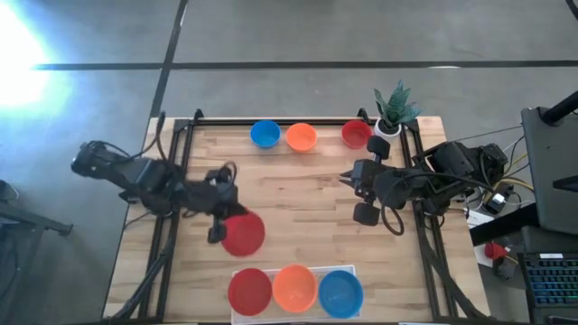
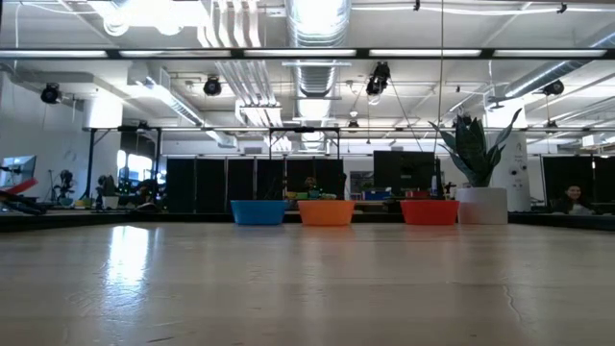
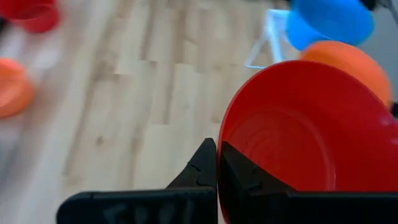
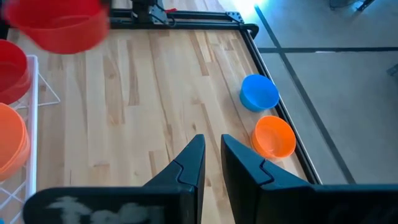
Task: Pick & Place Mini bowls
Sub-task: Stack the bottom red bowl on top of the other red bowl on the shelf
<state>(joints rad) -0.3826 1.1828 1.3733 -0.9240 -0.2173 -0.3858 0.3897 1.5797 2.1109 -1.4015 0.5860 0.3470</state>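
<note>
a pale wooden table in a wide workshop. just ahead of the left gripper, at the near edge, the white tray carries a red, an orange and a blue bowl. the left gripper's jaws are clamped together on the rim of the held red bowl, which hangs beside the tray. the right gripper is further off, holding nothing, jaws slightly apart, with the blue bowl, orange bowl and red bowl lined up beyond it
</note>
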